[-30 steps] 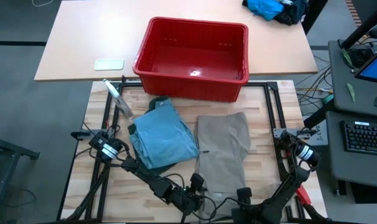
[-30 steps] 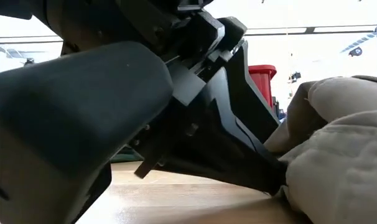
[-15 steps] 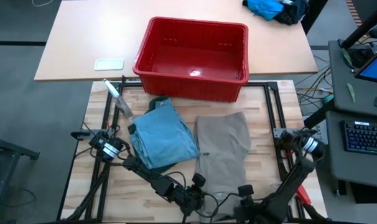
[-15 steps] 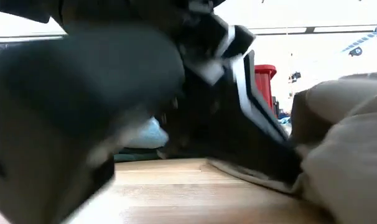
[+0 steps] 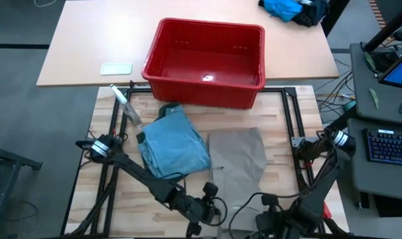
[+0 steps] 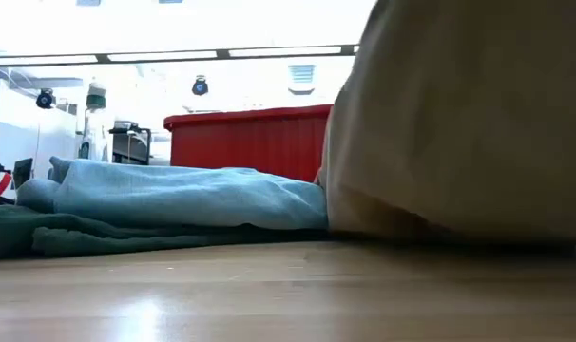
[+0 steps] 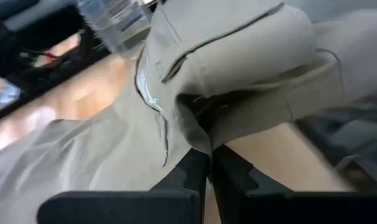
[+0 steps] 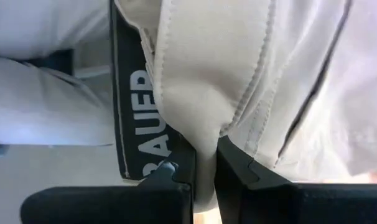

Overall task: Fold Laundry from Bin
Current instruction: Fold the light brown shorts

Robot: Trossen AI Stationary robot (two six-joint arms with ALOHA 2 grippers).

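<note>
The khaki piece of laundry (image 5: 237, 159) lies on the table's near right, its far part flat on the wood and its near end raised. My left gripper (image 5: 216, 210) and my right gripper (image 5: 265, 214) are both shut on that near end, side by side at the near edge. In the low view the lifted khaki cloth (image 6: 459, 114) fills the right. Folded light blue denim trousers (image 5: 176, 145) rest on dark green shorts (image 5: 166, 110) to the left. The red bin (image 5: 207, 60) stands behind them. My left gripper pinches a bunched fold of the khaki piece (image 7: 198, 127) between its two shut fingers (image 7: 191, 171), near a seam at the near end. The cloth rises clear of the wood there and drapes away toward the table. My right gripper pinches a fold of the khaki cloth (image 8: 201, 134) between its two shut fingers (image 8: 232, 168), beside the dark lettered waistband (image 8: 135, 112). The fingers slant down from the near side. The cloth hangs slack around them, several layers thick.
A clear plastic bottle (image 5: 127, 105) lies at the table's far left by the frame rail. A pale flat card (image 5: 116, 68) sits on the far table left of the bin. A bright blue cloth heap (image 5: 284, 9) lies at the far right. Bare wood lies along the near left.
Both grippers have risen at the near edge with the khaki piece's near end, lifting it off the wood. Its far part has stayed on the table. In the low view the left arm has moved up out of sight, baring the denim and the bin.
</note>
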